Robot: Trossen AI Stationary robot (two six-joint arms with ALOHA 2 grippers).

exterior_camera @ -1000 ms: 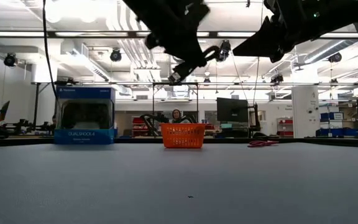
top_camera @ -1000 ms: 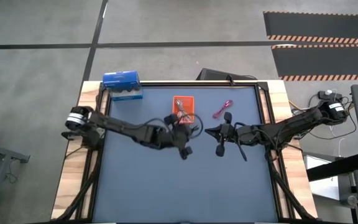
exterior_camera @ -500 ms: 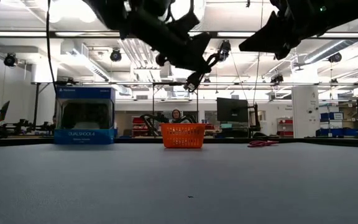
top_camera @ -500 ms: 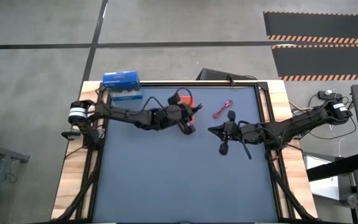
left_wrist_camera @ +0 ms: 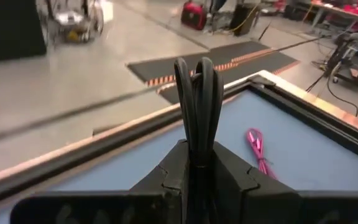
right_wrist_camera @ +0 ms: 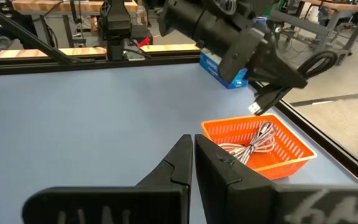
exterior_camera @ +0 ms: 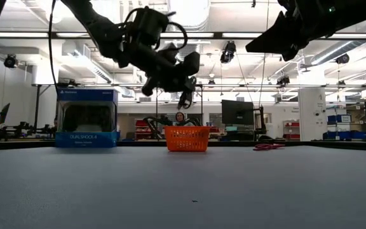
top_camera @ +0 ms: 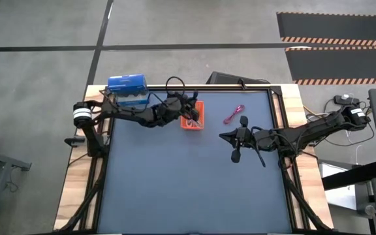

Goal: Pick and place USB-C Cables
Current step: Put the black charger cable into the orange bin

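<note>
My left gripper [top_camera: 188, 111] hangs over the small orange tray [top_camera: 196, 123], shut on the black USB-C cable [left_wrist_camera: 197, 93]. In the low view it hovers [exterior_camera: 183, 94] above the tray [exterior_camera: 187, 138]. Silver-grey and white cables [right_wrist_camera: 255, 142] lie inside the tray. The magenta-pink cable [top_camera: 234, 114] lies flat on the mat to the tray's right and also shows in the left wrist view [left_wrist_camera: 258, 149]. My right gripper [top_camera: 234, 147] is shut and empty, raised over the mat near the table's middle, right of the tray. My left gripper pinches the bundled black cable about its middle [left_wrist_camera: 197, 146] between its two fingers, which lie across the bundle. The looped end [right_wrist_camera: 319, 62] sticks out on one side and the plug ends [right_wrist_camera: 255, 107] hang on the other. The cable is lifted clear, above the tray.
A blue box [top_camera: 128, 89] stands at the far left corner, close behind my left arm. The mat [top_camera: 188, 189] on the near side of both arms is bare. A raised black frame [top_camera: 276, 108] runs round the table's edge.
My left gripper has carried the black cable from the table's middle toward the far edge, ending over the orange tray, and has turned as it went. It has stayed shut on the cable. My right gripper has barely shifted.
</note>
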